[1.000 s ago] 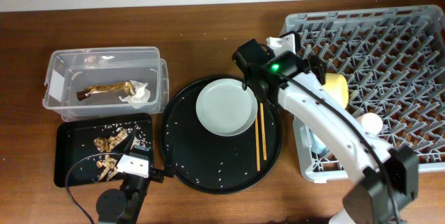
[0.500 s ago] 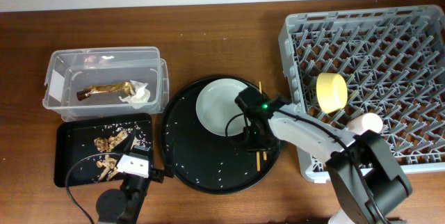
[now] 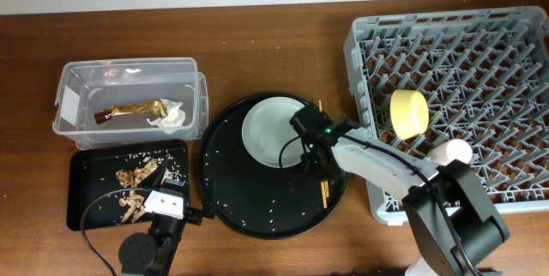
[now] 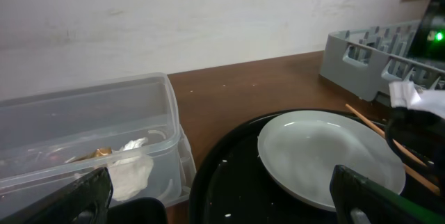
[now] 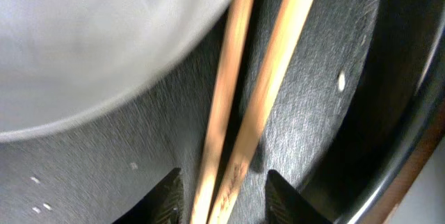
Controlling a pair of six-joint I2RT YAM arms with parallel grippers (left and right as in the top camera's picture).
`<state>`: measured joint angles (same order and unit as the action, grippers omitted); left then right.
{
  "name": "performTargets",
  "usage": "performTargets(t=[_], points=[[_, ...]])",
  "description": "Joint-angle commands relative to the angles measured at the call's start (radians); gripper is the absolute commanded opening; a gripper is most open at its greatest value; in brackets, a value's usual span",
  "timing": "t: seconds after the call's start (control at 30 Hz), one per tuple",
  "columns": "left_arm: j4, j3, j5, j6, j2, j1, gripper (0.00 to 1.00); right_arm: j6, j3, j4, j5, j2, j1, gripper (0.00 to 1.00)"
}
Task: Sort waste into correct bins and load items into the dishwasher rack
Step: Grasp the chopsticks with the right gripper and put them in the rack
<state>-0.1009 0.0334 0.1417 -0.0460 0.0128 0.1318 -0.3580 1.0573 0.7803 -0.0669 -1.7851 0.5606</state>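
My right gripper [image 3: 314,163] is low over the wooden chopsticks [image 3: 324,192] on the round black tray, beside the grey-green plate [image 3: 270,130]. In the right wrist view its open fingers [image 5: 229,195] straddle both chopsticks [image 5: 278,78], with the plate's edge [image 5: 90,43] at upper left. My left gripper [image 3: 174,192] is open and empty [image 4: 222,203] over the shallow black bin [image 3: 90,169], which holds food chunks [image 3: 137,174]. The clear tub [image 3: 77,83] holds the wrapper [image 3: 129,109] and tissue [image 3: 171,117]. The yellow bowl [image 3: 409,111] and pink cup [image 3: 455,150] are in the grey rack [image 3: 480,45]. The blue cup is hidden.
The round black tray [image 3: 232,190] has scattered rice grains and lies between the bins and the rack. The left wrist view shows the tub [image 4: 104,126], the plate [image 4: 327,154] and the rack's corner [image 4: 368,50]. My right arm crosses the rack's front left corner.
My right arm swung from the rack's left edge down onto the round tray and set its fingers around the chopsticks. The left arm has not moved.
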Motion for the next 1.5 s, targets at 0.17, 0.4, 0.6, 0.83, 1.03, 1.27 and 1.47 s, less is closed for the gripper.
performTargets(t=[0.17,0.4,0.6,0.83,1.03,1.27,1.47], points=[[0.004,-0.011,-0.007,-0.016,-0.007,0.006,1.0,0.118,0.018,-0.064,0.224,0.01,-0.161,0.27],[0.004,-0.011,-0.007,-0.016,-0.007,0.006,1.0,0.114,-0.012,-0.079,0.214,-0.021,-0.164,0.04],[0.004,-0.011,-0.007,-0.016,-0.007,0.006,1.0,0.114,0.192,0.126,0.12,0.173,-0.169,0.04],[0.004,-0.011,-0.007,-0.016,-0.007,0.006,1.0,0.204,0.257,0.115,-0.136,0.258,-0.347,0.04],[0.004,-0.011,-0.007,-0.016,-0.007,0.006,0.99,0.37,0.257,0.012,-0.174,0.095,-0.378,0.17],[0.004,-0.011,-0.007,-0.016,-0.007,0.006,1.0,0.286,0.345,0.367,0.268,0.192,-0.324,0.55],[0.004,-0.011,-0.007,-0.016,-0.007,0.006,1.0,0.035,0.037,0.106,0.255,0.148,-0.101,0.54]])
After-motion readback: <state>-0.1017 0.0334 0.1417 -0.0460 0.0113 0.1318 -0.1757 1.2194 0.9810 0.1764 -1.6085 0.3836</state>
